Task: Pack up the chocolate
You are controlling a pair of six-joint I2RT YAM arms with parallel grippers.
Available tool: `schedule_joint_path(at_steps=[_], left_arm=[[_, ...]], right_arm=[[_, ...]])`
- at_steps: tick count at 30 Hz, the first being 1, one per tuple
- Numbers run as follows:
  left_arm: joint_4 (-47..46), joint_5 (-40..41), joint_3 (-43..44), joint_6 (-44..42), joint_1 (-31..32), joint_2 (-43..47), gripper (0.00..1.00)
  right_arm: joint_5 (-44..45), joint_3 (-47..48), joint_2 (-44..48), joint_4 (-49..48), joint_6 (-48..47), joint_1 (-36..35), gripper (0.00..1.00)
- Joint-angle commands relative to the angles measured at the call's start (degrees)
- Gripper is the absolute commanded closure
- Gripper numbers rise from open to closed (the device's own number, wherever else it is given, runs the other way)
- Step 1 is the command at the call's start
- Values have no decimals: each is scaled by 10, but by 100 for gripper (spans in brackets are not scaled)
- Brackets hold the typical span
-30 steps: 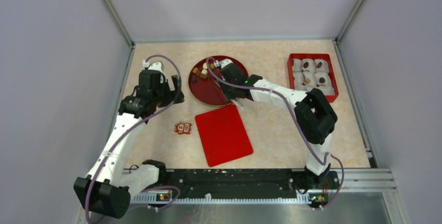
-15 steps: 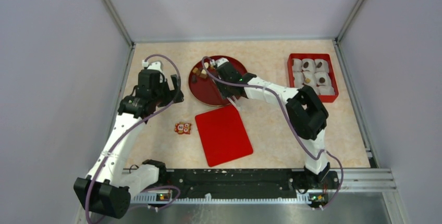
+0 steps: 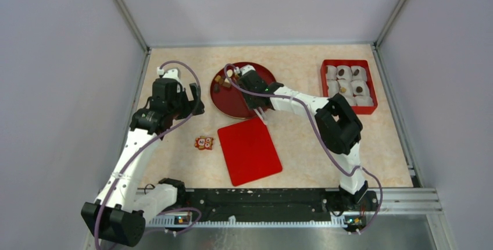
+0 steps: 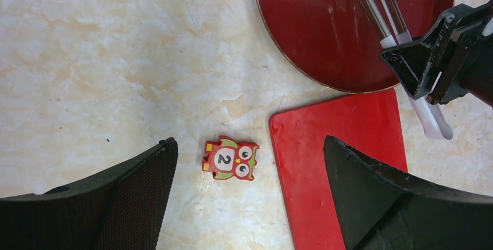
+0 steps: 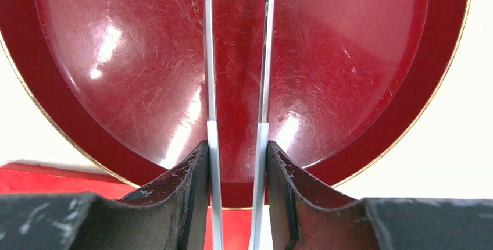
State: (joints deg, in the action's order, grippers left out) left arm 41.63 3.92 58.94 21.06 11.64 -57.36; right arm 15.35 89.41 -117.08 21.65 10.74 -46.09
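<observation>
Over the marbled table [image 3: 302,145] we see the right hand [image 5: 237,151] clamping tweezers [image 5: 208,58] above the red plate [image 5: 360,58], left hand [image 4: 249,144] wide, empty.

Plate [image 5: 349,58] glossy w/ scratches; tongs [image 5: 207,58] shiny metal; tabletop [image 4: 116,58] matt, marble-look.

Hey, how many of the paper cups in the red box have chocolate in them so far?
4 look filled: in the red rectangular box, white crinkled paper cups at far-row middle, far-row right, next-row middle, next-row right. Tiny pieces elsewhere may be hidden.
</observation>
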Motion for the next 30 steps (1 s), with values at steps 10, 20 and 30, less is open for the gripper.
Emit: schedule_joint_path(at_steps=[10, 20, 30], left_arm=[[-16, -5, 3, 5, -4, 18, 1], [-32, -22, 1, 10, -4, 11, 1], [-56, -35, -3, 6, -4, -1, 1]], right_arm=[[19, -47, 136, -44, 19, -6, 98], [9, -142, 310, -12, 47, 47, 98], [8, -252, 494, 94, 94, 250, 98]])
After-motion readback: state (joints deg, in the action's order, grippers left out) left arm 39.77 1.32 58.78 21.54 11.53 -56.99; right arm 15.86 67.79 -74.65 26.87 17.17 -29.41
